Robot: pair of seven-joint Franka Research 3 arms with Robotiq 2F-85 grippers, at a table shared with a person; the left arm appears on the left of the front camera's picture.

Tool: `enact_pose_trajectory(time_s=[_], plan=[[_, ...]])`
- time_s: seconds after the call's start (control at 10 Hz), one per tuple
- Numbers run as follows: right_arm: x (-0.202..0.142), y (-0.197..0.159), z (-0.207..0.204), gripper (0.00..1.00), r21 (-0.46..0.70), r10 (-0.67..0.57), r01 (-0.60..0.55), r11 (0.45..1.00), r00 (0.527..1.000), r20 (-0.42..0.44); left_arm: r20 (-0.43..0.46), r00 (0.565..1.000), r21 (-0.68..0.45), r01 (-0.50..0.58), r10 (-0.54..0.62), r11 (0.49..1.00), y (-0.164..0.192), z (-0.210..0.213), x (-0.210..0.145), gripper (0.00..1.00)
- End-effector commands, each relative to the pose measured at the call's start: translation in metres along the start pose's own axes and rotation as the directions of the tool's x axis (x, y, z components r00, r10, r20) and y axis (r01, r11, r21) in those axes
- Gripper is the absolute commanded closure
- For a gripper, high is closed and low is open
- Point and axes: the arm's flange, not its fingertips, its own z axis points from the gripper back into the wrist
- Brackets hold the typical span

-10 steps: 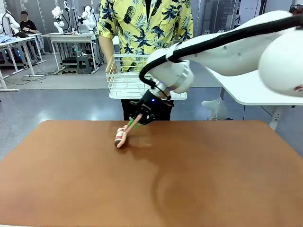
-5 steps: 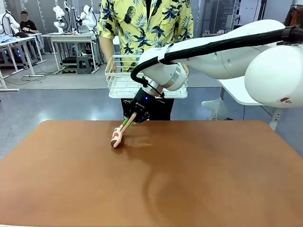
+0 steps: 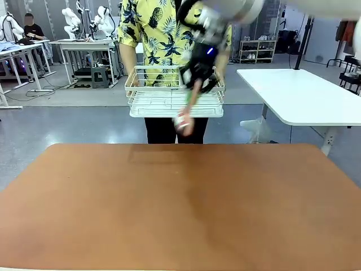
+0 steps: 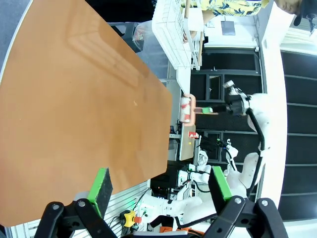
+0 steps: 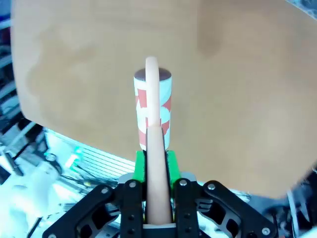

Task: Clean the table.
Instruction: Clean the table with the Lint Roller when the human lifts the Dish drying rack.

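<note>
Counter (image 3: 180, 214) is lying reddish-brown; right claw (image 3: 193, 96) is gripping a pink-handled roller (image 3: 181, 121) aloft by a person's (image 3: 158, 28) white basket (image 3: 148, 95); left claw (image 4: 161, 186) is gaping.

Front view faces across the table (image 3: 180, 214); wrist views overlook it.

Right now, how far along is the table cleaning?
Done: the table top looks bare. In hand: the right gripper is shut on the lint roller by its handle, held above the table in front of the person's white basket. Left: probably dropping it in the basket.
</note>
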Motion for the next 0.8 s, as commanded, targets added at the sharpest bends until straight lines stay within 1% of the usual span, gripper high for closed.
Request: enact_pose_trajectory(time_s=[0.0, 0.1, 0.2, 0.3, 0.4, 0.6, 0.7], plan=[[-0.007, -0.036, 0.005, 0.79, -0.218, 0.001, -0.022, 0.976, 0.995, -0.097, 0.005, 1.000, -0.015, 0.005, -0.005, 1.000, 0.000, 0.001, -0.003, 0.00], [-0.025, -0.067, 0.014, 0.79, -0.237, -0.049, 0.048, 0.970, 0.999, 0.002, 0.005, 1.000, -0.015, 0.005, -0.005, 1.000, 0.000, 0.001, -0.003, 0.00], [-0.054, -0.109, 0.022, 0.79, -0.260, -0.077, 0.091, 0.961, 0.995, 0.064, 0.005, 1.000, -0.015, 0.005, -0.005, 1.000, 0.000, 0.001, -0.003, 0.00], [-0.084, -0.143, 0.024, 0.79, -0.315, -0.084, 0.119, 0.942, 0.989, 0.122, 0.005, 1.000, -0.015, 0.005, -0.005, 1.000, 0.000, 0.001, -0.003, 0.00], [-0.114, -0.167, 0.017, 0.79, -0.334, -0.073, 0.128, 0.934, 0.983, 0.171, 0.005, 1.000, -0.015, 0.005, -0.005, 1.000, 0.000, 0.001, -0.003, 0.00], [-0.166, -0.201, -0.002, 0.79, -0.278, -0.082, 0.162, 0.947, 0.957, 0.280, 0.005, 1.000, -0.015, 0.005, -0.005, 1.000, 0.000, 0.001, -0.003, 0.00], [-0.183, -0.212, -0.009, 0.79, -0.242, -0.089, 0.163, 0.957, 0.952, 0.292, 0.005, 1.000, -0.015, 0.005, -0.005, 1.000, 0.000, 0.001, -0.003, 0.00]])
